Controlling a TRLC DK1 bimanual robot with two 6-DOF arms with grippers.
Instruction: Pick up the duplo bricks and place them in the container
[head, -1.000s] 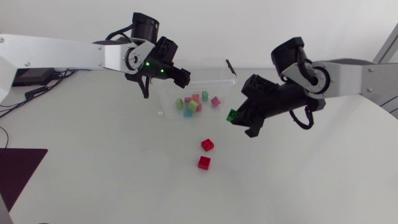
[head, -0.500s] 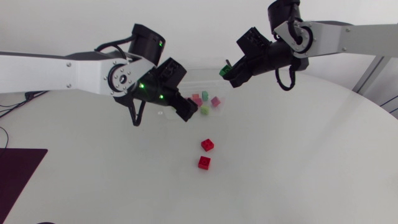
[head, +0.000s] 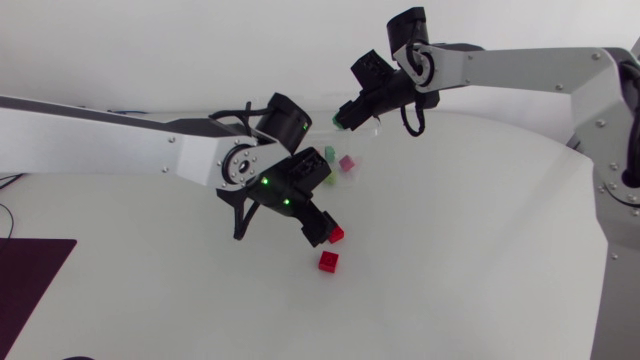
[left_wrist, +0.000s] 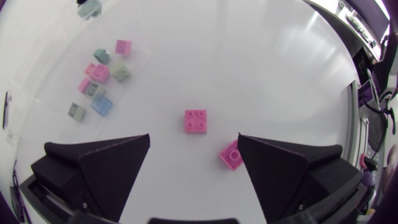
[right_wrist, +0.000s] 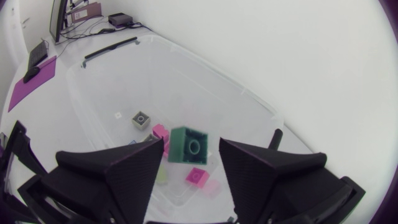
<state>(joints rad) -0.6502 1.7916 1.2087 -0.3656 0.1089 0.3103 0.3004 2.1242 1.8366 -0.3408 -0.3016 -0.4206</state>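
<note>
Two red duplo bricks lie on the white table. My left gripper hangs open just over the nearer one, with the other a little in front. In the left wrist view one brick sits ahead between the wide fingers and the other lies against the inside of one finger. My right gripper is above the clear container. A green brick sits loose in the gap between its parted fingers, touching neither, over the container.
Several pastel bricks lie inside the container, among them a pink one and a green one. My left arm covers the container's left part in the head view. A dark mat lies at the table's left edge.
My left arm swung from the container down to the red bricks. My right arm carried the green brick up over the container, and its fingers have parted from the brick.
</note>
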